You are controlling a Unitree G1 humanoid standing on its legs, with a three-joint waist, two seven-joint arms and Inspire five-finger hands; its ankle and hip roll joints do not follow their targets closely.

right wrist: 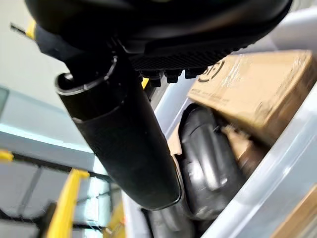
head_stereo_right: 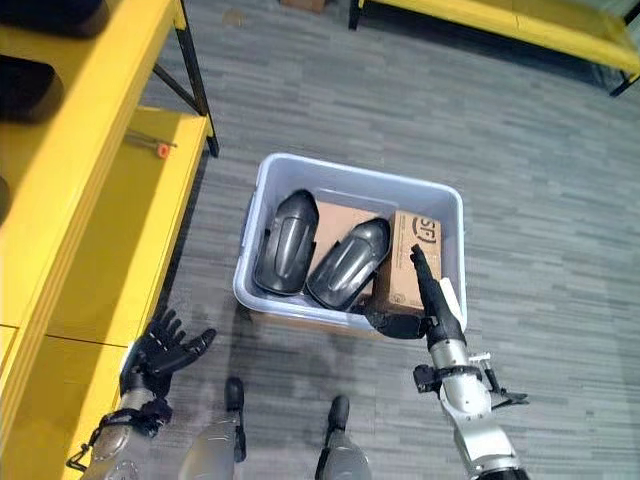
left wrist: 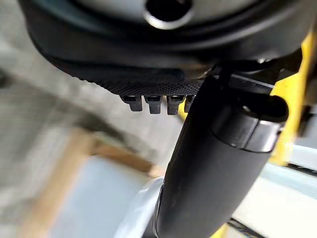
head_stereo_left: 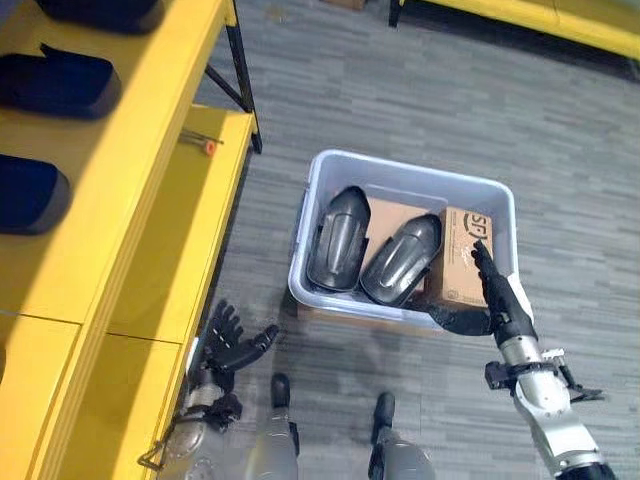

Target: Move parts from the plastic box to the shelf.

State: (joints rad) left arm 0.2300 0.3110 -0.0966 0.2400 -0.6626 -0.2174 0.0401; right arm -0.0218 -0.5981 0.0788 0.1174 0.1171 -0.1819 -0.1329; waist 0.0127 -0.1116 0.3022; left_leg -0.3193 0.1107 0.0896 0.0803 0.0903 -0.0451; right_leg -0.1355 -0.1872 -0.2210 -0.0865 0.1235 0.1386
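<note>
We are at the reach-in step: our right hand (head_stereo_left: 503, 296) hangs over the near right corner of the plastic box (head_stereo_left: 330, 165), fingers straight and holding nothing, just above the upright cardboard carton (head_stereo_left: 463, 262). The parts still to be moved are in the box on the floor: two dark curved shells (head_stereo_left: 338, 238) side by side, leaning on a flat carton beneath them. Our left hand (head_stereo_left: 232, 341) waits low beside the yellow shelf (head_stereo_left: 150, 190), fingers spread and empty. Next, we judge, the right hand must drop in and close on one part, most likely the shell nearest it, before any lift toward the shelf.
</note>
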